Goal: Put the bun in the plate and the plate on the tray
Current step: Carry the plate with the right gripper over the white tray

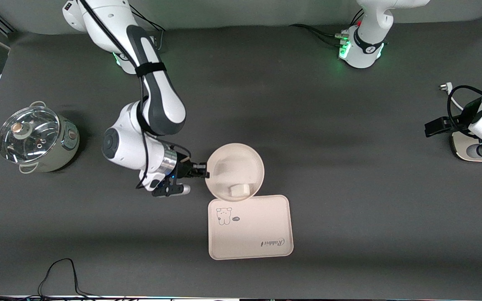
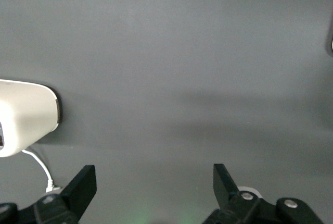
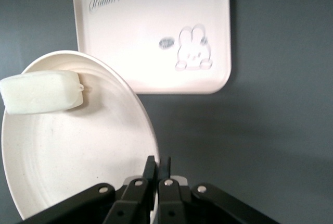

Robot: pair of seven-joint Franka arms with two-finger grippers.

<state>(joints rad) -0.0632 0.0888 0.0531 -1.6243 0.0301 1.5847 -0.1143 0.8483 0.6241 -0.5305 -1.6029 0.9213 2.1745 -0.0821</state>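
- The first half looks done: the bun [image 1: 240,190] already sits in the plate [image 1: 224,156], resting against the inner rim on the side toward the tray [image 1: 266,225].
- What is left is the second half. The plate is not on the tray yet; its edge only reaches or slightly overlaps the tray's edge that lies farther from the front camera, and I cannot tell whether the two touch.
- My right hand [image 1: 201,168] is pinched shut on the plate's rim, at the side toward the right arm's end of the counter [image 1: 349,125]. In my right wrist view the fingers [image 3: 149,174] meet tight over the thin edge, and the plate seems tilted up.
- My left hand [image 2: 153,182] stands wide and holds nothing, waiting over bare counter at the left arm's end, well apart from everything.
- The bun is a small off-white block, flat on one face, rounded elsewhere, far smaller than the plate.
- The plate is round, cream, shallow and plain.
- The tray is a cream rectangle with rounded corners, a rabbit drawing and "Rabbit" script, lying nearer the front camera than the plate, with nothing on it.
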